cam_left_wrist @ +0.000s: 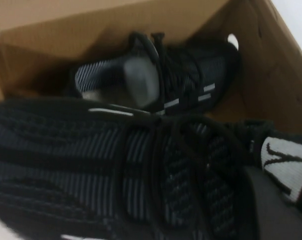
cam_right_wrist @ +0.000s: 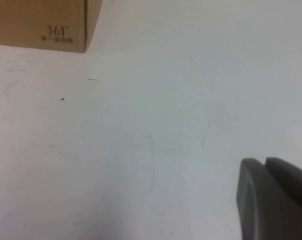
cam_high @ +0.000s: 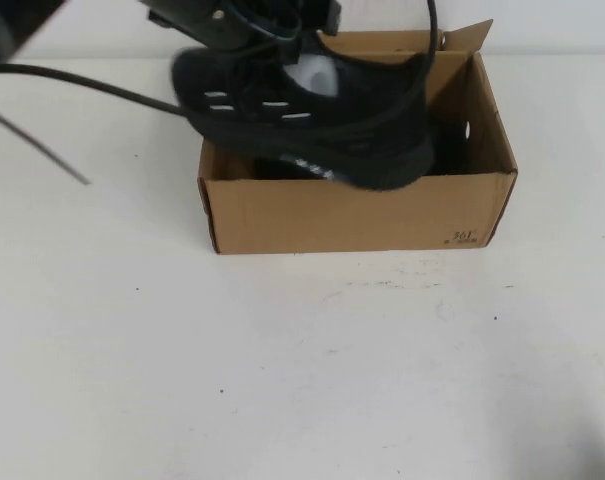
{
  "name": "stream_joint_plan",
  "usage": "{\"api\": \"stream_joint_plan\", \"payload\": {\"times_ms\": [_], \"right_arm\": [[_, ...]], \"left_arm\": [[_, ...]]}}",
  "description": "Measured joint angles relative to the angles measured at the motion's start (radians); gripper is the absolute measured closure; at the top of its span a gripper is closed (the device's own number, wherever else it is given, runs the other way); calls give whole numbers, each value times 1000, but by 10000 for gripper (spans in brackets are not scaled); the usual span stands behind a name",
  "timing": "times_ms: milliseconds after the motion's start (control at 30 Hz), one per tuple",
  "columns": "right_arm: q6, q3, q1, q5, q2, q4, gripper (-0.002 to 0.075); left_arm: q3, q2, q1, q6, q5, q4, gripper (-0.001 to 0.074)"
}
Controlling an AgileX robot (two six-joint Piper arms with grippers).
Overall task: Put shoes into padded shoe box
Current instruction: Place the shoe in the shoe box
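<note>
At about twelve o'clock in the high view, the left gripper [cam_high: 267, 30] is clamped on the collar of a black sneaker [cam_high: 312, 120], holding it tilted above the open cardboard shoe box [cam_high: 362, 215]. The second sneaker [cam_left_wrist: 160, 80] already lies inside the box. The right gripper [cam_right_wrist: 270, 195], fingers pressed together, rests on the bare white table [cam_right_wrist: 141, 150] near the box's printed corner.
</note>
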Motion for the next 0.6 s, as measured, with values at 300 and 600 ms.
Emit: {"api": "stream_joint_plan", "payload": {"times_ms": [300,600], "right_arm": [[0,0,0,0,0,0,734],[0,0,0,0,0,0,734]], "left_arm": [[-37,116,0,-75,-92,-33,725],[-37,139,-6,-126,-196,-37,725]]}}
